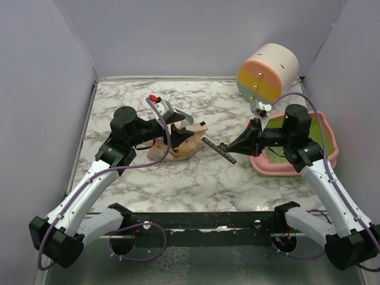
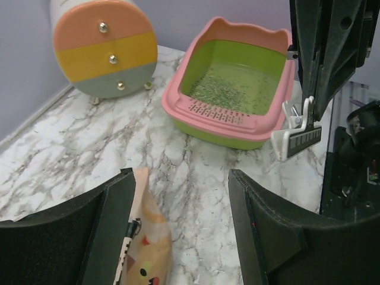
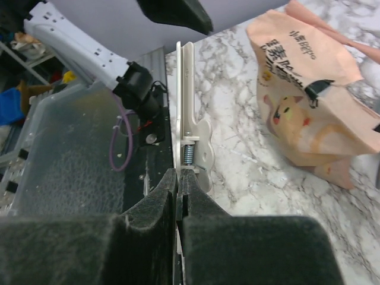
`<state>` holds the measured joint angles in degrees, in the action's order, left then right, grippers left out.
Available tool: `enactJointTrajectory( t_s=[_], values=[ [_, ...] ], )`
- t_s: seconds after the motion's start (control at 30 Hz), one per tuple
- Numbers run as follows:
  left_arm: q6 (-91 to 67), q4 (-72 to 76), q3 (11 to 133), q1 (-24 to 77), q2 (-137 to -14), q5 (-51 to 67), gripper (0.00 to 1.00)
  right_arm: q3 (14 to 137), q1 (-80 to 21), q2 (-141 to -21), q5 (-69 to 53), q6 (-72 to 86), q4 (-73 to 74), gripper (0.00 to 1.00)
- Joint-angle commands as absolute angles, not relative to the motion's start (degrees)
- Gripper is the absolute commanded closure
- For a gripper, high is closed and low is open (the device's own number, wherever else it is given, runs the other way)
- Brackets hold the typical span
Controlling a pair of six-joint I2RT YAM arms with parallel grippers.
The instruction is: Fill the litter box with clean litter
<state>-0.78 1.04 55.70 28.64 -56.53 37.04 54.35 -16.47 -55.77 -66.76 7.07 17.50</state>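
Note:
The pink litter box [image 1: 268, 167] with a lime-green inside stands at the right, partly hidden by my right arm. In the left wrist view the litter box [image 2: 221, 114] holds a thin speckled layer of greenish-grey litter [image 2: 233, 89]. The tan paper bag [image 1: 178, 147] with a cartoon face lies left of centre. My left gripper [image 1: 177, 132] is over it, part open [image 2: 181, 178], with the bag [image 2: 147, 249] against its left finger. My right gripper [image 1: 230, 146] is shut [image 3: 180, 175] on a long cream spring clip [image 3: 189, 113], held above the table between the bag [image 3: 314, 107] and the box.
A round cream drum [image 1: 267, 71] with orange, yellow and grey bands stands at the back right, behind the litter box; it also shows in the left wrist view [image 2: 104, 50]. Purple walls close in the marble table [image 1: 196, 184] on three sides.

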Motion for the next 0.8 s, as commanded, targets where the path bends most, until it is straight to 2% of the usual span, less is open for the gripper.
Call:
enactJointTrajectory(
  t_s=[0.0,0.4,0.77],
  values=[
    [-5.54,4.41,55.07,28.88,-56.86,43.02,0.33,55.14,-17.71,-55.38,-72.23,6.37,17.44,0.99],
    [-13.92,13.09,53.59,28.92,-56.15,63.12,0.33,55.75,-18.95,-56.85,-70.02,5.18,18.79,0.99],
    [-18.38,9.19,58.77,28.91,-65.93,66.0,0.4,55.54,-19.51,-56.7,-69.42,5.1,18.26,0.99]
  ],
)
